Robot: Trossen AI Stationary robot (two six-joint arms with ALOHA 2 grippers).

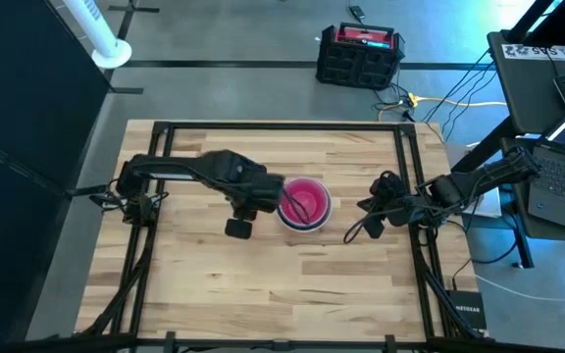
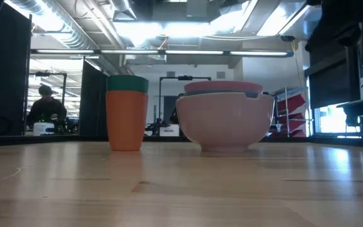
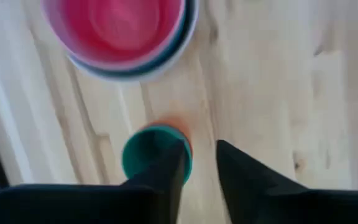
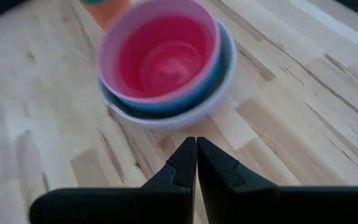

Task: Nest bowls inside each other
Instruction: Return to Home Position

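High view: the nested bowls sit mid-frame on the table, and the left arm hides the cups.

Low view: the right gripper shows at the top right, and the green-in-orange cup stack stands upright just left of the bowls.

Left wrist view: the left gripper has its fingers slightly parted and empty, high over that stack. If I descend carelessly, I could knock it into the bowls.

Right wrist view: the right gripper faces the bowls, fingers pressed together and empty.
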